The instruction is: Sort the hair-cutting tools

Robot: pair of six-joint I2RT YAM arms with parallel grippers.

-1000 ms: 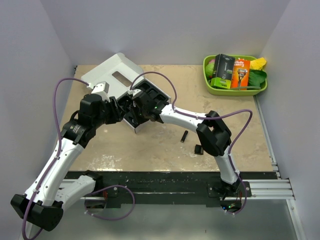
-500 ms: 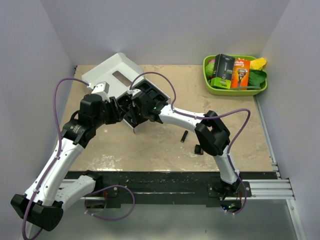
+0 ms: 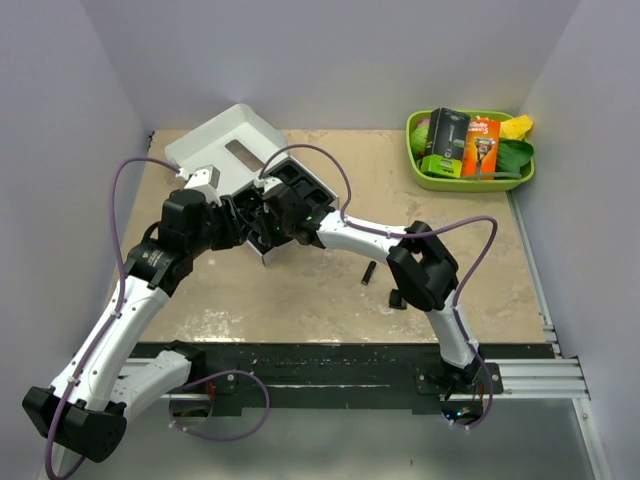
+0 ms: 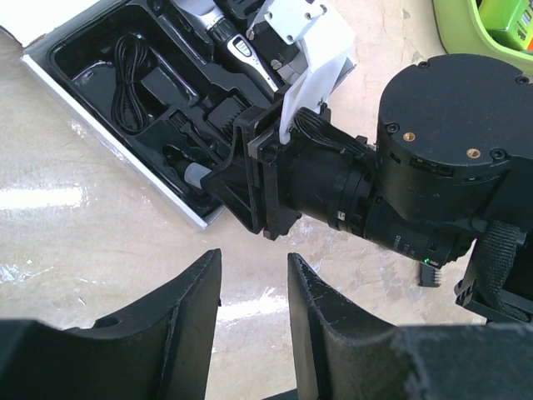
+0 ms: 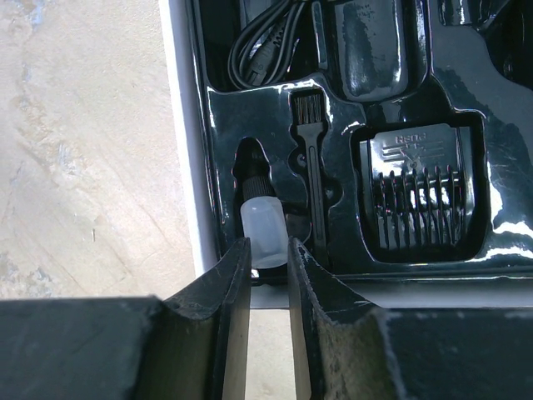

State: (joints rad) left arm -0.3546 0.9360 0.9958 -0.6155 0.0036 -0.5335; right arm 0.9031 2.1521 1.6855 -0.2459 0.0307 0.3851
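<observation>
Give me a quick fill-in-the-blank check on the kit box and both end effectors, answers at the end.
1. The right end effector is shut on a small bottle whose body is ___.
2. In the right wrist view, the cleaning brush lies immediately ___ of that bottle.
3. The left end effector holds ___.
4. The green tray stands at the table's far ___ corner.

Answers: white; right; nothing; right

Embossed lettering on the comb attachment [image 5: 414,193] is illegible; nothing else readable.
</observation>
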